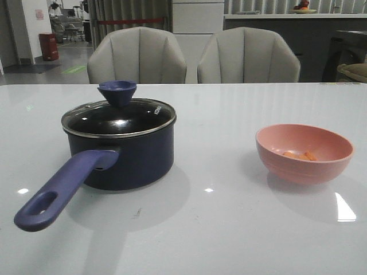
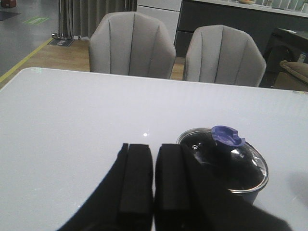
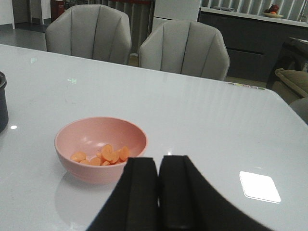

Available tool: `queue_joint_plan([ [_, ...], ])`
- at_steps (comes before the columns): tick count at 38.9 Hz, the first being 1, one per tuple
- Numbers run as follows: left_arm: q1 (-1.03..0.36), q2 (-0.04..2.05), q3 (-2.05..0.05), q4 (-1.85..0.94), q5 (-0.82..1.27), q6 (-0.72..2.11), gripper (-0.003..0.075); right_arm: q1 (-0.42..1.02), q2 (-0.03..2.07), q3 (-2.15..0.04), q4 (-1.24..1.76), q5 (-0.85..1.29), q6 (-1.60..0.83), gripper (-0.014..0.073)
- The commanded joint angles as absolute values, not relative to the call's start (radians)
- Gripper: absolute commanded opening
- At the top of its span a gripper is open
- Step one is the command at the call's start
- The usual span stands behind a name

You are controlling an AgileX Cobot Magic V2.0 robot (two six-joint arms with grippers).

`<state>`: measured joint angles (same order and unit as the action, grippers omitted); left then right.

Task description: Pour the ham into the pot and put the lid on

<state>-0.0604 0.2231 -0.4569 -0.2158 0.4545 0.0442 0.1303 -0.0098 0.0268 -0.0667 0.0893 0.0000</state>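
Note:
The dark navy pot stands at the table's left with its long purple-blue handle pointing toward the front left. The glass lid with its purple-blue knob sits on the pot. The pink bowl at the right holds the orange-pink ham chunks. In the left wrist view my left gripper is shut and empty, just beside the lid. In the right wrist view my right gripper is shut and empty, close beside the bowl and ham. Neither gripper shows in the front view.
Two grey chairs stand behind the far edge of the glossy white table. The pot's edge shows in the right wrist view.

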Motion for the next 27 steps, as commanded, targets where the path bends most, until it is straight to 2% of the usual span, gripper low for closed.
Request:
queue_joint_plan([
  [1, -0.059, 0.249, -0.489, -0.190, 0.390, 0.041, 0.0115, 0.125, -0.030, 0.021, -0.079, 0.013, -0.005, 0.0147],
  [5, -0.061, 0.283, -0.491, -0.127, 0.410, 0.041, 0.0165, 0.125, -0.030, 0.021, -0.079, 0.013, -0.005, 0.0147],
  [8, -0.077, 0.318, -0.500, -0.093, 0.439, 0.041, 0.0260, 0.125, -0.030, 0.021, -0.079, 0.013, -0.005, 0.0147],
  [11, -0.095, 0.357, -0.506, -0.093, 0.448, 0.041, 0.0412, 0.125, -0.030, 0.021, -0.079, 0.013, -0.005, 0.0147],
  [13, -0.104, 0.384, -0.510, -0.093, 0.448, 0.041, 0.0545, 0.125, -0.030, 0.021, -0.079, 0.013, -0.005, 0.0147],
  [16, -0.104, 0.429, -0.524, -0.093, 0.450, 0.041, 0.0652, 0.125, -0.030, 0.021, -0.079, 0.013, -0.005, 0.0147],
  [27, -0.104, 0.628, -0.720, -0.111, 0.583, 0.041, 0.0670, 0.125, -0.030, 0.021, -0.079, 0.013, -0.005, 0.0147],
])
